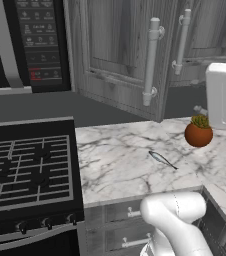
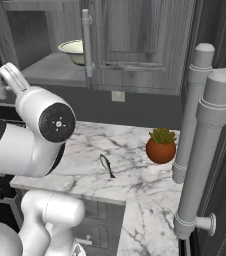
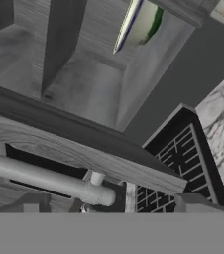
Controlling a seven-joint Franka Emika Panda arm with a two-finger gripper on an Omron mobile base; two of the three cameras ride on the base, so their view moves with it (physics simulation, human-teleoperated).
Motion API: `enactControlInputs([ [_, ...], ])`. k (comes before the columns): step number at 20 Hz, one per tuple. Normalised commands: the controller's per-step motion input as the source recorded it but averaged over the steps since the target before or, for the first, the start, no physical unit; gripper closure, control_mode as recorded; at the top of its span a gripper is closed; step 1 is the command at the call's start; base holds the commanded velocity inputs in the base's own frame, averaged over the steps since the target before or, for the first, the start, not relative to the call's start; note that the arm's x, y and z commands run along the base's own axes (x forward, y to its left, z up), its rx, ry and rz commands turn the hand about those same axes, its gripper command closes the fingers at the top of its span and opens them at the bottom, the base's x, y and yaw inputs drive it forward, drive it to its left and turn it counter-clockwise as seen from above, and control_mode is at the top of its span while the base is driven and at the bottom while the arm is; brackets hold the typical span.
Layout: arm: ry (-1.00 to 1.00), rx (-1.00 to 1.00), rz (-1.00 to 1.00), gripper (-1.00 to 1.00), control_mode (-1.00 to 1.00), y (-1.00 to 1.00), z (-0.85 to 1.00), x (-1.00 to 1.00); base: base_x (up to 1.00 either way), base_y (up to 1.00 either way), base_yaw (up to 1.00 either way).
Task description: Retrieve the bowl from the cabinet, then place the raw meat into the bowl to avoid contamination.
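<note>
At upper left of the right base view, the bowl (image 2: 74, 50) is seen on the shelf inside the open cabinet (image 2: 135, 45). Lower, at centre, the meat (image 2: 106, 165) lies on the desk (image 2: 135, 200), near a plant pot (image 2: 160, 146). The pincer's jaws are spread wide, nothing held.

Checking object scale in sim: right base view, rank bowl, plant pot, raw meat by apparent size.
1. Plant pot, though it's nearer the camera.
2. Bowl, partly hidden by the cabinet door and farther back, so likely truly larger.
3. Raw meat, clearly smallest.
</note>
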Motion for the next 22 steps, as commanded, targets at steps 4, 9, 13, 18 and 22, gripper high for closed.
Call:
enactControlInputs([
  [4, 0.0, 0.04, 0.02, -1.0, -1.0, 0.01, 0.0, 0.06, 0.0, 0.0, 0.0],
  [9, 0.0, 0.06, 0.03, -1.0, -1.0, 0.0, 0.06, 0.21, 0.0, 0.0, 0.0],
  [13, 0.01, 0.06, 0.03, -1.0, -1.0, 0.0, 0.01, 0.32, 0.0, 0.0, 0.0],
  [18, 0.03, 0.05, 0.04, -1.0, -1.0, 0.05, 0.0, 0.38, 0.0, 0.0, 0.0],
  [22, 0.03, 0.04, 0.04, -1.0, -1.0, 0.09, 0.0, 0.41, 0.0, 0.0, 0.0],
])
